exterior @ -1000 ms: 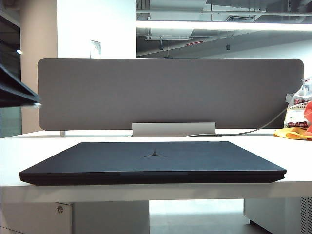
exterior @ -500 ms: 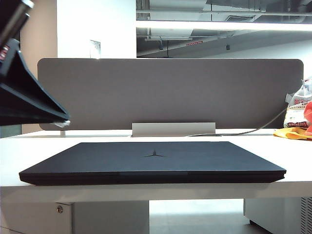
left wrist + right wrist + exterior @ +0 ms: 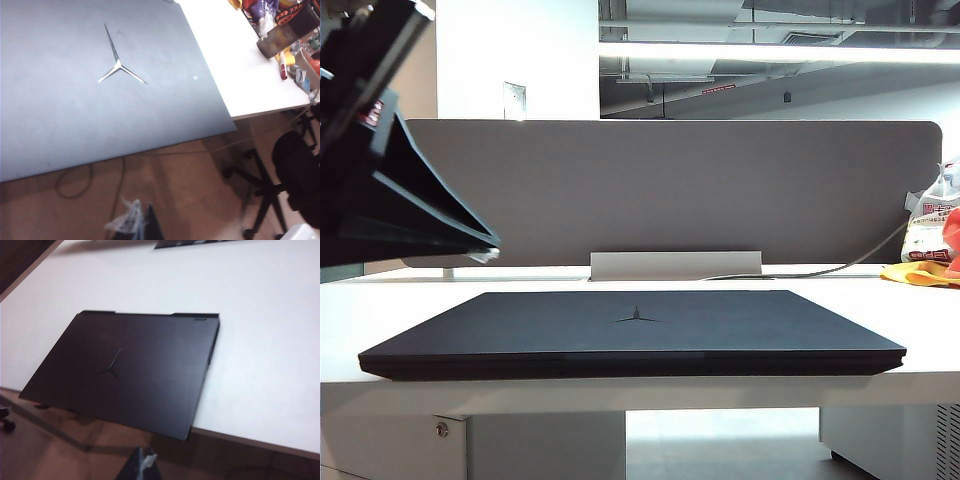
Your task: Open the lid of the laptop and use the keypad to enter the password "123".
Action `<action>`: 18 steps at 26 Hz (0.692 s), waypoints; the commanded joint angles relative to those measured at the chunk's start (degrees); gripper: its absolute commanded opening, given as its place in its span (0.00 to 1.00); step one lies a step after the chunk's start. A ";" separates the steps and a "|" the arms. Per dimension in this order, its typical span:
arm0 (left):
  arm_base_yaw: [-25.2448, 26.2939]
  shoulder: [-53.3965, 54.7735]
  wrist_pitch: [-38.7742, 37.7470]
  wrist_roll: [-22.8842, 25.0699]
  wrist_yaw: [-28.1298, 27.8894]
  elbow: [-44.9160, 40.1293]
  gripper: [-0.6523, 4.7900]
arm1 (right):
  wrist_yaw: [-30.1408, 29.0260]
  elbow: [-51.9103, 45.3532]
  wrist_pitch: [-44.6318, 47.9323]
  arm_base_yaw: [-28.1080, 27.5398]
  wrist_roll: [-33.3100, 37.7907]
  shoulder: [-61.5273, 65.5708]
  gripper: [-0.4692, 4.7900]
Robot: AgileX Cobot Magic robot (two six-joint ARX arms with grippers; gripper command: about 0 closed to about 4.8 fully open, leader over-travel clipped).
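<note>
1. Two grippers are at work, and neither touches anything. The left gripper (image 3: 485, 252) hangs at the left of the exterior view, above the tabletop (image 3: 930, 330), its jaws pressed together and empty, tip in front of the laptop's front edge but clear of it. Its tip (image 3: 131, 226) also shows in its own wrist view, pinched shut.
2. Only the tip of the right gripper (image 3: 145, 464) shows, in its wrist view, over the floor in front of the desk; the jaws look closed, though I can't be sure from this sliver. It is out of the exterior view.
3. Below them the laptop (image 3: 630, 340) lies flat, its front edge overhanging the tabletop's near edge slightly. The lid (image 3: 75, 110) is fully down, star logo (image 3: 119, 65) facing up, so the keypad is hidden.
4. Behind it stands a grey divider (image 3: 670, 190); clutter sits at the far right.
5. Judging the step in hand, lifting the lid: a closed tip should slip under the overhanging front lip near the middle and raise it slowly, following the hinge's arc. Lifting at a corner could twist the panel or drag the machine; the other arm could steady the base.
</note>
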 commanded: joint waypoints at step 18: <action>-0.02 19.41 11.85 -18.53 7.48 7.30 0.45 | 9.03 0.15 8.79 19.34 -0.59 16.22 0.07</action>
